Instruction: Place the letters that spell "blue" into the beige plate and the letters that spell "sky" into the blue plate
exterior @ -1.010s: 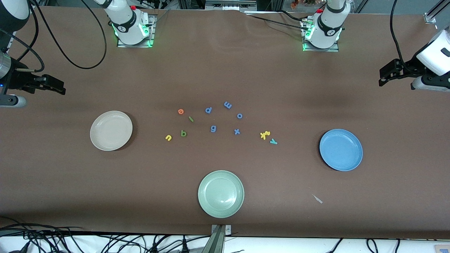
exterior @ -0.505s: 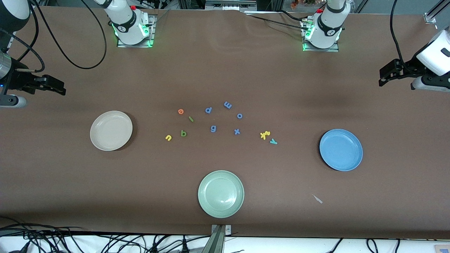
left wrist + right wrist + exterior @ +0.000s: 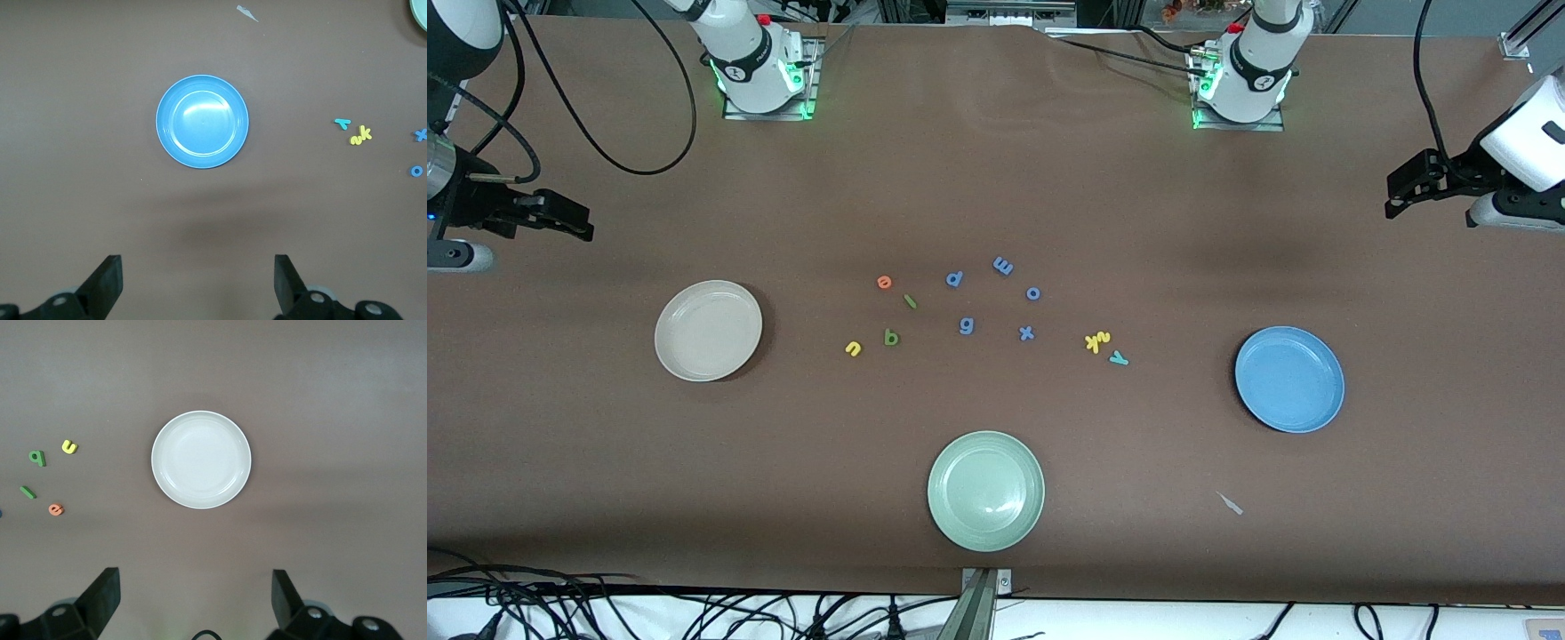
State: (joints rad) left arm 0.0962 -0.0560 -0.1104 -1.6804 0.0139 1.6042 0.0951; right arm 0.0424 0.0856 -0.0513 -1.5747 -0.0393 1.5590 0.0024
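1. The beige plate [image 3: 708, 331] lies empty toward the right arm's end of the bench [image 3: 996, 178]; the blue plate [image 3: 1289, 379] lies empty toward the left arm's end.
2. The letters that spell "blue" [image 3: 880, 313] lie mid-bench, nearer the beige plate.
3. The letters that spell "sky" [image 3: 1105, 347] lie nearer the blue plate (s and k touching).
4. The right gripper [image 3: 574, 222] and the left gripper [image 3: 1398, 194] wait above the bench ends, jaws released.

Table [image 3: 996, 178]: plain brown. Beige plate [image 3: 708, 331]: cream-beige. Blue plate [image 3: 1289, 379]: medium blue. Third plate [image 3: 985, 491]: pale green. Letters: e [image 3: 884, 282] orange, l [image 3: 910, 301] green, b [image 3: 890, 337] dark green, u [image 3: 853, 348] yellow; s [image 3: 1091, 344] and k [image 3: 1103, 337] yellow, y [image 3: 1119, 358] teal; p [image 3: 954, 278], m [image 3: 1003, 265], o [image 3: 1033, 292], g [image 3: 966, 325], x [image 3: 1026, 333] all blue. Grippers black.
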